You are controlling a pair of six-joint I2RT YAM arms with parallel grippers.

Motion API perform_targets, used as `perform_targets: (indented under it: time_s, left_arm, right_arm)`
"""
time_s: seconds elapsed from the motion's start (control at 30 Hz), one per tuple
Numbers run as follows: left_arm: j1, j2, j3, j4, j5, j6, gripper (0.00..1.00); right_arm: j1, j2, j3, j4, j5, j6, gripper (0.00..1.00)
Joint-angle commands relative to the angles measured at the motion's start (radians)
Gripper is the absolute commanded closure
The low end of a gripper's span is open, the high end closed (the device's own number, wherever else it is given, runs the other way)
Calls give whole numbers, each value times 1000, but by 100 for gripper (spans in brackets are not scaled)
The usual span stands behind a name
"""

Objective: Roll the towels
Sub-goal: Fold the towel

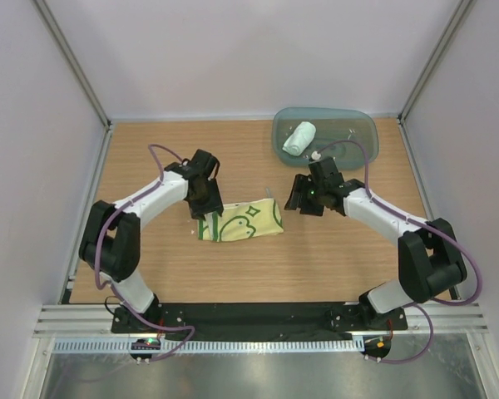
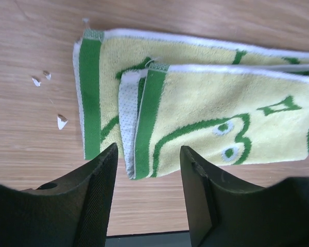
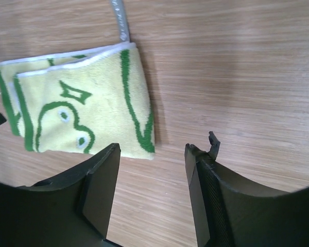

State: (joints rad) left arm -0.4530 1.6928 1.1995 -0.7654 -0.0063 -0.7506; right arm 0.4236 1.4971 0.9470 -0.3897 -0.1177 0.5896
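The pale yellow towel (image 1: 239,222) with green drawings lies folded into a flat strip on the table's middle. Its green-edged left end shows in the left wrist view (image 2: 195,103), its right end in the right wrist view (image 3: 80,108). My left gripper (image 1: 206,208) is open and empty just above the towel's left end (image 2: 148,154). My right gripper (image 1: 298,199) is open and empty just right of the towel's right end (image 3: 152,154). The plain mint-white towel (image 1: 298,138) lies rolled in the teal tray (image 1: 358,125).
The translucent teal tray stands at the back right. Small white scraps (image 2: 62,121) lie on the wood left of the yellow towel. A grey loop tag (image 3: 119,18) sticks out from the towel's far right corner. White walls close in the table's sides and back.
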Motion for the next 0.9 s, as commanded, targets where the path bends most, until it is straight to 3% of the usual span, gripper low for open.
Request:
perform_targets:
  time_s: [0.0, 0.6, 0.87]
  left_arm:
    - [4, 39, 57, -25, -69, 16, 48]
    - [45, 191, 121, 23, -95, 46, 73]
    - [46, 220, 109, 51, -84, 48, 73]
  right_arm:
    - [4, -38, 32, -20, -34, -16, 40]
    - [26, 2, -13, 32, -60, 9, 40]
    - [26, 8, -22, 32, -59, 6, 41]
